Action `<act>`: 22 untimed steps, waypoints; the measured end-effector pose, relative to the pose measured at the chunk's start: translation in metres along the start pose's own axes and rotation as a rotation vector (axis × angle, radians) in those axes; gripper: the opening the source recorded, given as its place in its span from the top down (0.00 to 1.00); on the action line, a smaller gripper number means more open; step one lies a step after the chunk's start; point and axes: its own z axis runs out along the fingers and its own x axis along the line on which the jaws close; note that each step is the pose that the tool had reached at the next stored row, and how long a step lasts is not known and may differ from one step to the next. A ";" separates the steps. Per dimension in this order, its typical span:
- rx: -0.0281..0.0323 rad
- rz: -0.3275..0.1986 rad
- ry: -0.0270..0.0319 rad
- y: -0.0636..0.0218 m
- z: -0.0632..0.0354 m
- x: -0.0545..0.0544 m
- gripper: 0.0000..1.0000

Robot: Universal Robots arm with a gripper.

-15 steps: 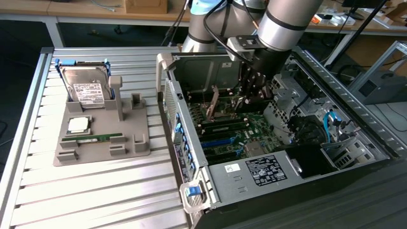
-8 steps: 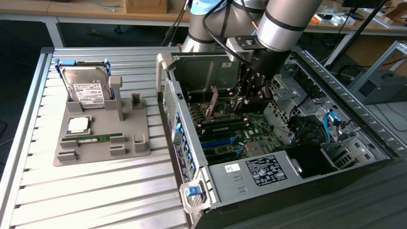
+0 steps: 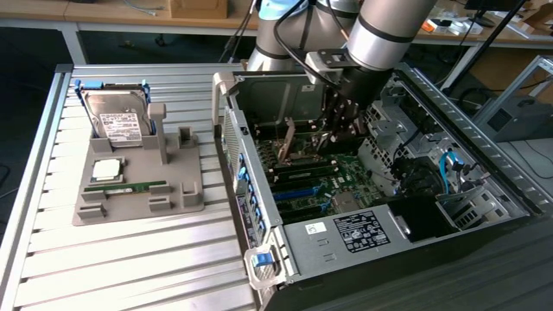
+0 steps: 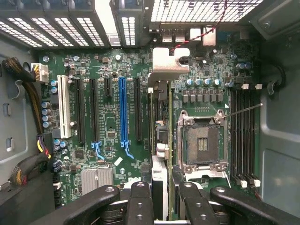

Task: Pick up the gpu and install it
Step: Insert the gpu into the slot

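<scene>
The gpu (image 4: 161, 117) is seen edge-on in the wrist view, its silvery end bracket (image 4: 166, 65) toward the case's rear grilles. It runs beside the black expansion slots (image 4: 138, 110) and the bare CPU socket (image 4: 202, 143), over the green motherboard (image 4: 105, 61). My gripper (image 4: 161, 190) is shut on the card, with a black finger (image 4: 140, 199) on each side. In the exterior view the gripper (image 3: 335, 133) reaches down into the open computer case (image 3: 484, 162), holding the gpu (image 3: 315, 146) upright just above the board. Whether the card's edge touches a slot I cannot tell.
A blue slot (image 4: 123, 112) and a white slot (image 4: 64, 105) lie beside the card, memory slots (image 4: 243, 136) past the socket. Cable bundles (image 4: 28, 93) crowd one case wall. On the slatted table a grey holder (image 3: 129, 207) carries a hard drive (image 3: 116, 120), a processor (image 3: 105, 170) and a memory stick (image 3: 125, 188).
</scene>
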 end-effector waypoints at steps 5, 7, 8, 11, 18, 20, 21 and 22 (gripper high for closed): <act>0.0000 0.000 0.0001 0.0015 0.0003 0.000 0.73; 0.0000 0.000 0.0001 0.0020 0.0005 0.000 0.73; 0.0000 0.000 0.0000 0.0026 0.0007 0.000 0.73; 0.0000 0.000 0.0001 0.0035 0.0009 0.001 0.73; 0.0000 0.000 0.0000 0.0119 0.0040 0.003 0.73; 0.0000 0.000 -0.0001 0.0173 0.0051 0.003 0.73; 0.0000 0.000 -0.0001 0.0194 0.0055 0.007 0.73; 0.0000 0.000 0.0001 0.0195 0.0055 0.011 0.73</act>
